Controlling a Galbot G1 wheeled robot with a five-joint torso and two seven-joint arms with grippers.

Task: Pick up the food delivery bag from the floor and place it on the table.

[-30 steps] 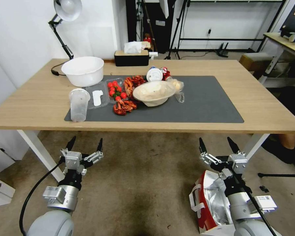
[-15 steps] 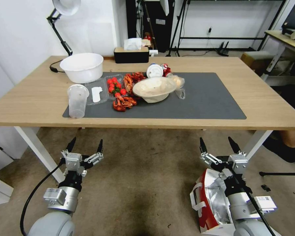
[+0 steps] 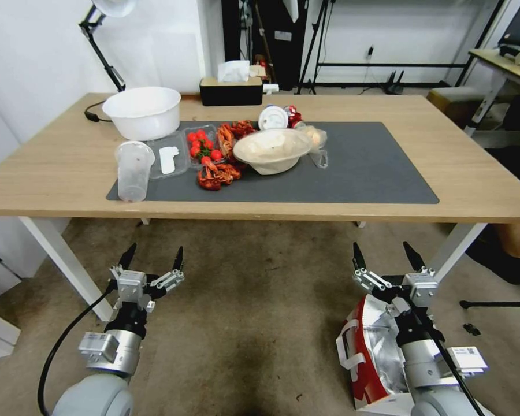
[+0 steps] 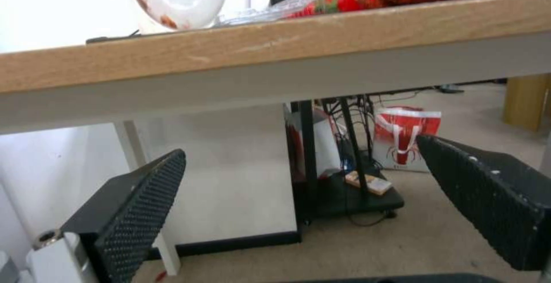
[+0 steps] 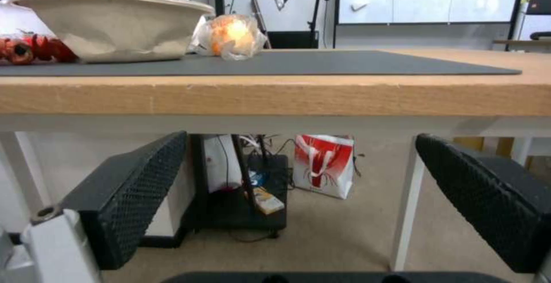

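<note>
Both hands hang low before the table's (image 3: 474,190) near edge, fingers apart and empty: left hand (image 3: 151,259), right hand (image 3: 385,255). Food delivery bag (image 3: 375,352) sits on the floor (image 3: 254,323) beneath the right arm

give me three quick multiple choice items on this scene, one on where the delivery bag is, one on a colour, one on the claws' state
1. Where is the food delivery bag?
A. on the floor under the right arm
B. on the mat
C. in the white tub

2. What colour is the mat on the table?
A. yellow
B. dark grey
C. blue

3. How are the left claw and right claw?
A. both shut on the bag
B. one shut
C. both open, empty

A: the bag sits on the carpet. B: the mat is dark grey. C: the fingers are spread in both wrist views.
</note>
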